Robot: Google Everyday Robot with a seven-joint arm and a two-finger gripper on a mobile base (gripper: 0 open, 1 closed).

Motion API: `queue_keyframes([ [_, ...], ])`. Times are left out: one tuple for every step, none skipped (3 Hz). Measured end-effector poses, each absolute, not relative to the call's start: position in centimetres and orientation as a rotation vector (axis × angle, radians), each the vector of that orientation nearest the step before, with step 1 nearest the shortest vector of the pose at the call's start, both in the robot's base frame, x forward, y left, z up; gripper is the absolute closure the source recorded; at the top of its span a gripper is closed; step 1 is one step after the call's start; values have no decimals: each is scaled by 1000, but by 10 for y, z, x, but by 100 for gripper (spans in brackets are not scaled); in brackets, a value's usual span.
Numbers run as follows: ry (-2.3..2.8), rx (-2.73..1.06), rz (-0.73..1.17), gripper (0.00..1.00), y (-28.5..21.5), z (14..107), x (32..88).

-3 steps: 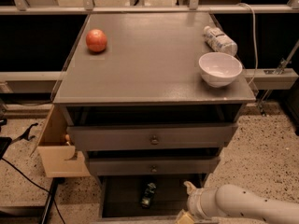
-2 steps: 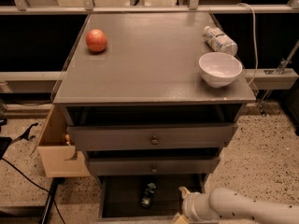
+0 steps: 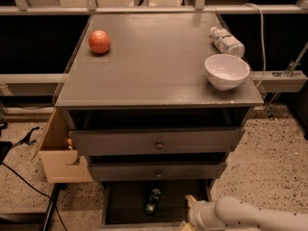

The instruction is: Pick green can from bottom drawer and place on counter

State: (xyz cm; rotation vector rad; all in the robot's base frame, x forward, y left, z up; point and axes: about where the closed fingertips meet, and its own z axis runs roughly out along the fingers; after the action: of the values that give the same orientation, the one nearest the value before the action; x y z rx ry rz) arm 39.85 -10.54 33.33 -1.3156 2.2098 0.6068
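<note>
The camera view looks down on a grey three-drawer cabinet standing on a speckled floor [image 3: 274, 158].

Its flat grey top, the surface [image 3: 154, 71], carries three things. A red-orange round fruit [image 3: 99, 42] sits near the far left corner. A clear plastic bottle [image 3: 226, 41] with a white label lies on its side near the far right corner. A white bowl [image 3: 227, 71] stands upright just in front of the bottle, close to the right edge.

Below the top, the upper drawer [image 3: 120, 142] and the middle drawer [image 3: 120, 171] each show a small round knob at the centre of the front. The bottom drawer [image 3: 125, 203] is pulled out toward the camera, and its inside is dark.

The green can [image 3: 153, 201] lies inside that bottom drawer, near the middle of its floor. It appears to be on its side, with pale and dark markings showing.

My white arm [image 3: 255, 216] enters from the lower right corner. My pincer [image 3: 191, 214] is at the front right corner of the bottom drawer, to the right of the can and apart from it. The bottom edge of the view cuts the pincer off, but it is apart. It holds nothing that I can see.

A light wooden box [image 3: 57, 153] stands against the cabinet's left side, and a dark cable [image 3: 29, 182] runs across the floor beside it.
</note>
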Motion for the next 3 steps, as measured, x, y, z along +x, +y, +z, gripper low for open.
queue_keyframes([
  [2183,-1307,626,0,-103,312,402],
  [2091,-1287,628,0,-96,296,411],
  [1952,-1287,601,0,-80,285,419],
])
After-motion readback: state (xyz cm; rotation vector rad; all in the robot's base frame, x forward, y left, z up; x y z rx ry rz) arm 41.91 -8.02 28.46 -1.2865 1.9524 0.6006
